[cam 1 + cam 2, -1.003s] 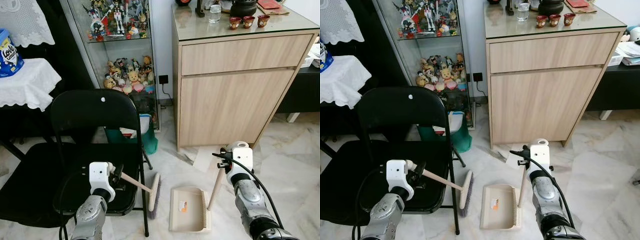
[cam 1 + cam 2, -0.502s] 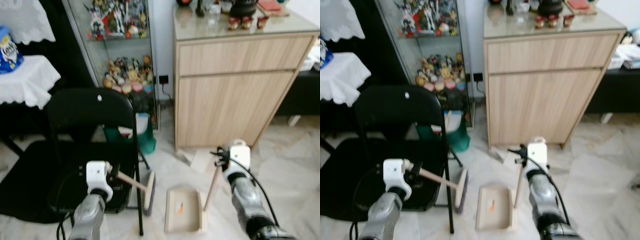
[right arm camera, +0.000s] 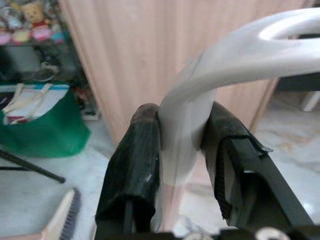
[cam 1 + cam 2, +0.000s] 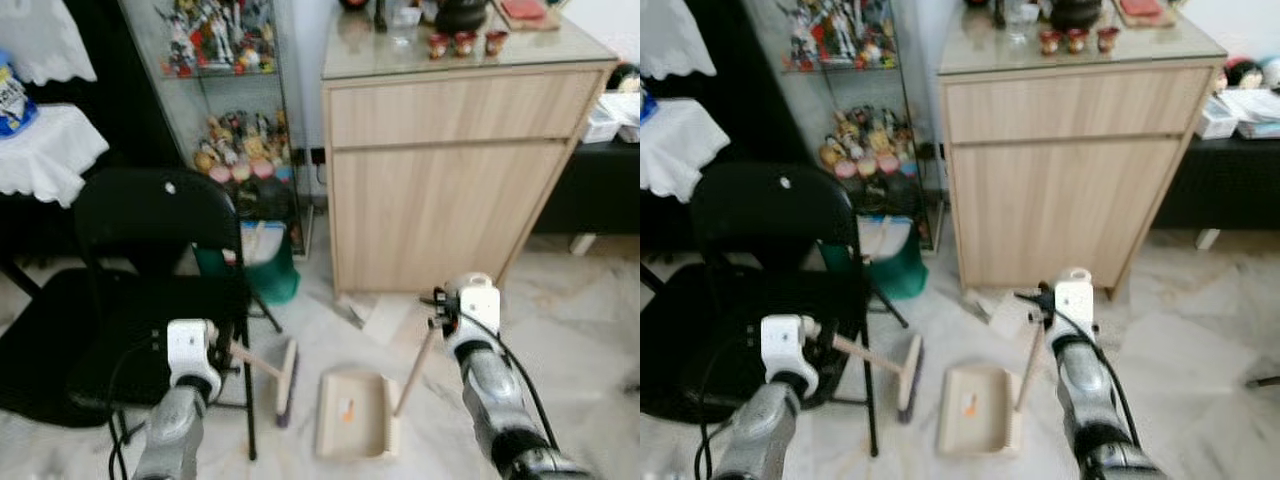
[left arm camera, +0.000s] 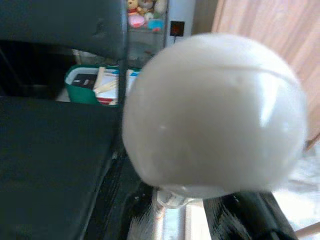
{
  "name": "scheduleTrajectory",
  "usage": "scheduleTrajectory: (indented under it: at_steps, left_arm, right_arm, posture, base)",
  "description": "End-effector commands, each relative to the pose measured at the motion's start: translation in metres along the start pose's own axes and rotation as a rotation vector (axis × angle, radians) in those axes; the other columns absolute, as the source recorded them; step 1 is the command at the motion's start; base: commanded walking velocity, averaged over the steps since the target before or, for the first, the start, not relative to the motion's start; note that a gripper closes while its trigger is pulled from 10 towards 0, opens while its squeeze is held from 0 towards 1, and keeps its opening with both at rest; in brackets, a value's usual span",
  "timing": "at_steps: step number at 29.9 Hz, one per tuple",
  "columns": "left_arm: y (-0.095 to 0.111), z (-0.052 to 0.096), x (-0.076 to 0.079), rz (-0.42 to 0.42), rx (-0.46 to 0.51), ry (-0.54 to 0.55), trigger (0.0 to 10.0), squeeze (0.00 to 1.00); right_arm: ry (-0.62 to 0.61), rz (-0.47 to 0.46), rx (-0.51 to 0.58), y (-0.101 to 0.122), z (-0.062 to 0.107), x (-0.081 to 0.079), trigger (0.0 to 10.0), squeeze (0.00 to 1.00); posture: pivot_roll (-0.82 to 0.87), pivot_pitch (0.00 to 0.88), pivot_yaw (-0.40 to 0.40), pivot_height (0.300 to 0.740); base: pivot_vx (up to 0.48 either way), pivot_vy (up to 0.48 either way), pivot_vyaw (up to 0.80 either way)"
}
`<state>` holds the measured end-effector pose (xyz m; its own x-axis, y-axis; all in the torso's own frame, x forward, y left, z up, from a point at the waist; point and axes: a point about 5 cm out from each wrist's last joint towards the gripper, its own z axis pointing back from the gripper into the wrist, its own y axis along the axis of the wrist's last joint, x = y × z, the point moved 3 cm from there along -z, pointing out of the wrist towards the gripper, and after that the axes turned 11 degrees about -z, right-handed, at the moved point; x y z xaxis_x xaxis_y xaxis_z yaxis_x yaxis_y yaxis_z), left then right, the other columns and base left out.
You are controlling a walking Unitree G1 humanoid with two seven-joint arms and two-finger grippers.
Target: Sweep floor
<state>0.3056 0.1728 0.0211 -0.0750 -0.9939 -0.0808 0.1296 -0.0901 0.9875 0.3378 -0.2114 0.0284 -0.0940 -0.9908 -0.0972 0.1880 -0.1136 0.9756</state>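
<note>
Left end effector [image 4: 222, 352] grips broom [image 4: 285, 377] handle, brush head on floor [image 4: 580, 330] ahead. Right end effector [image 3: 182, 132] clenched on dustpan [image 4: 352, 413] handle; pan below-left of it. Keep pan lip flat, draw bristles toward it, clear of chair [image 4: 150, 260] leg.

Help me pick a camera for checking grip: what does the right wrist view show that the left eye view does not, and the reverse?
The right wrist view gives the grip close up: the right gripper has both black fingers pressed against the white dustpan handle.
The left eye view adds the layout: the dustpan tray on the floor, the brush held by the left gripper, and the black chair.
Shared: the wooden cabinet and the green bag.
</note>
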Motion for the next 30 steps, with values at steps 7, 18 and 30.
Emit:
scheduleTrajectory:
  at_steps: [7, 18, 30]
  left_arm:
    - [0.0028, 0.0014, -0.0111, -0.005, 0.010, 0.025, 10.0, 0.00]
    - [0.0006, 0.0028, -0.0095, 0.006, 0.004, 0.021, 10.0, 0.00]
    - [0.0018, 0.0030, -0.0113, 0.009, 0.011, 0.025, 10.0, 0.00]
  right_arm:
    - [0.014, -0.002, 0.003, 0.0019, -0.0022, -0.0066, 10.0, 0.00]
    - [0.013, -0.005, -0.001, 0.0010, -0.0019, -0.0067, 10.0, 0.00]
    - [0.012, -0.006, -0.006, 0.0005, -0.0021, -0.0069, 10.0, 0.00]
  posture:
    - [-0.11, 0.000, 0.069, 0.740]
    - [-0.11, 0.005, 0.069, 0.740]
    - [-0.10, 0.007, 0.069, 0.740]
  base:
    - [0.000, 0.000, 0.00]
    - [0.000, 0.000, 0.00]
    - [0.000, 0.000, 0.00]
